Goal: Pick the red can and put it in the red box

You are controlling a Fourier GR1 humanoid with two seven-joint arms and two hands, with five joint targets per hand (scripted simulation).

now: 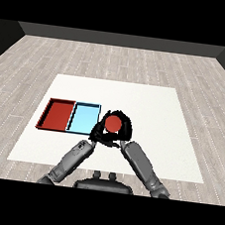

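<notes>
The red can [113,123] shows its round top just right of the light blue tray [84,118], over the white table. My right hand [124,131] is curled round the can, with black fingers showing above and on both sides of it. My left hand [96,132] is close against the can's lower left side, next to the blue tray's right edge; the two hands merge into one dark shape there. The red tray [58,114] lies left of the blue one, with nothing in it.
The two trays lie side by side at the table's [159,115] left middle. Wide white table surface stretches to the right and behind the hands. Both grey forearms come in from the lower corners and meet near the can.
</notes>
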